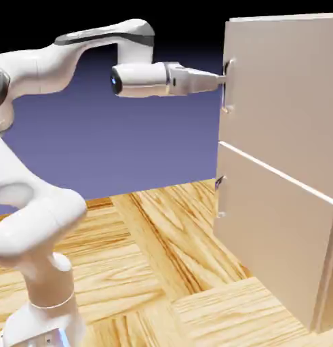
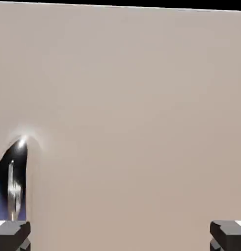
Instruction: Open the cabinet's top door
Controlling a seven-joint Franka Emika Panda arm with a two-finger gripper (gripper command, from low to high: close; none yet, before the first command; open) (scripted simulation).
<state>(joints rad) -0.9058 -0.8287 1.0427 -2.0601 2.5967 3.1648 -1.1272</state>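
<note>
Your end effector (image 2: 120, 236) is released, its tips spread wide. Just ahead of the left-hand tip in the hand view, you see the top door's handle (image 2: 15, 179), long axis upright; the top door (image 2: 132, 117) faces you. Only the exterior view shows the lower door (image 1: 274, 230), beneath.

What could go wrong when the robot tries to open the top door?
The fingers are spread wide, and the top door's handle shows near only one of them, at the hand view's left. So they might close and miss it. That finger could also bump the handle. And because the fingers are so near the top door, they might push on it instead of pulling.
</note>
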